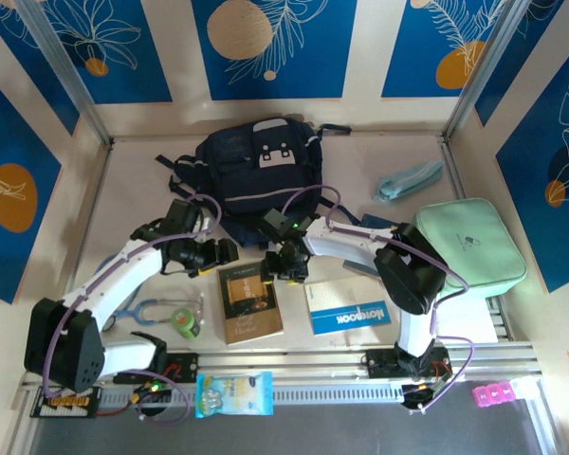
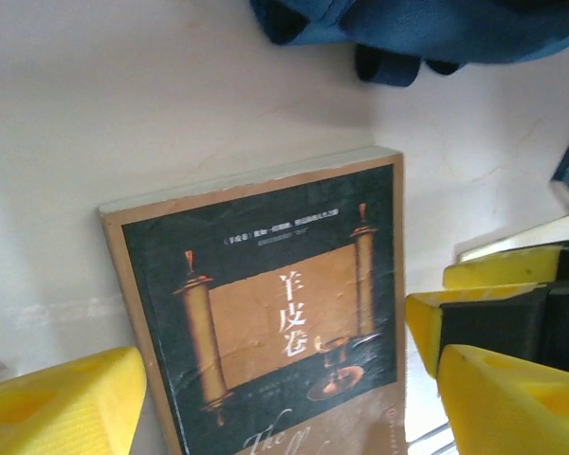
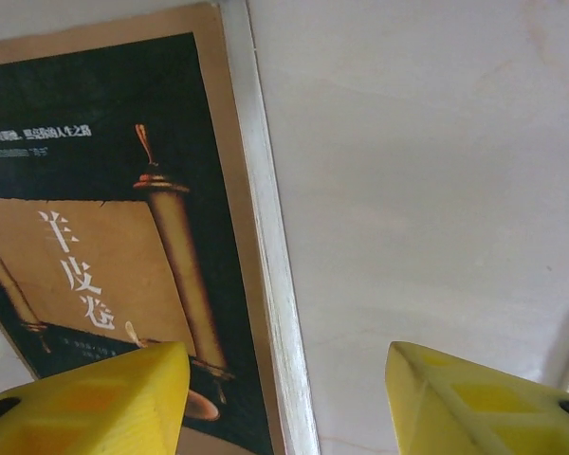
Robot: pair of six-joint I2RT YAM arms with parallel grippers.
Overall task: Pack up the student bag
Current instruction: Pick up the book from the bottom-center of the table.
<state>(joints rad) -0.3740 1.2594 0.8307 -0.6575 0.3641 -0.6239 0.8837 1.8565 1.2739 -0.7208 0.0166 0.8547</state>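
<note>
The student bag [image 1: 256,166], navy with a grey-white patch, lies at the back middle of the table; its blue fabric [image 2: 427,28] shows along the top of the left wrist view. A brown and black book [image 1: 249,301] with a scroll on its cover lies flat in front of it. My left gripper [image 1: 209,256] hovers at the book's far left corner, open, its yellow fingers either side of the book [image 2: 266,303]. My right gripper [image 1: 284,265] stands open over the book's right edge [image 3: 275,284], one finger above the cover and the other above bare table.
A blue notebook [image 1: 346,308] lies right of the book. A mint-green zip case [image 1: 469,242] and a light blue pouch [image 1: 410,180] sit at the right. A stethoscope [image 1: 142,313], green tape roll [image 1: 185,320] and snack packet [image 1: 232,393] lie near the front left.
</note>
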